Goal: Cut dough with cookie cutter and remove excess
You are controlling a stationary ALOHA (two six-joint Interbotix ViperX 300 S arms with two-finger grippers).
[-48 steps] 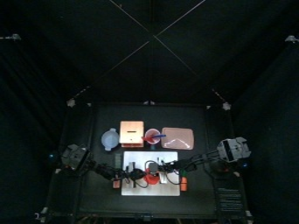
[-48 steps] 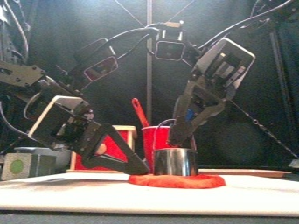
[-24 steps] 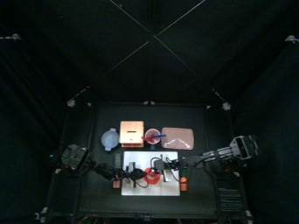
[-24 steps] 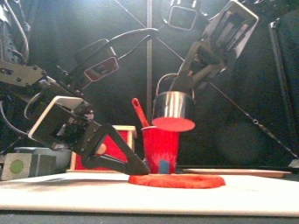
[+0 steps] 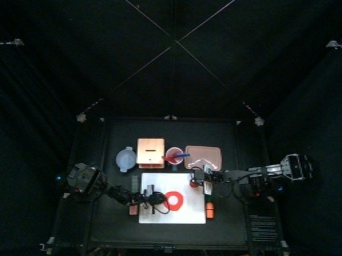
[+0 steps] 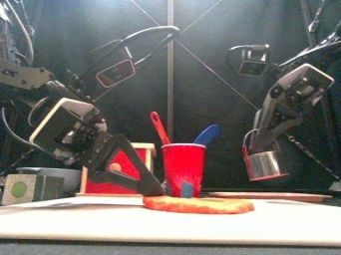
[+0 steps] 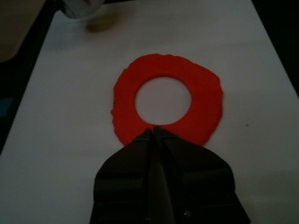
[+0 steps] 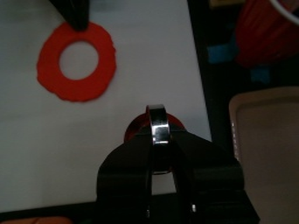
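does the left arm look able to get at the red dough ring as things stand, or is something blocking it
Probably yes. The left gripper sits right at the edge of the dough ring, and nothing lies between them on the white board. The right gripper holds the metal cutter off to the side.

A: Which colours mark the ring of dough (image 7: 167, 98) and the board (image 7: 257, 96) beneath it?
B: Bright red on plain white.
A: And the cutter (image 6: 268, 165) and cup (image 6: 185, 169)?
B: Shiny silver metal; red cup.

White board (image 5: 175, 196) on black table (image 5: 114, 140)
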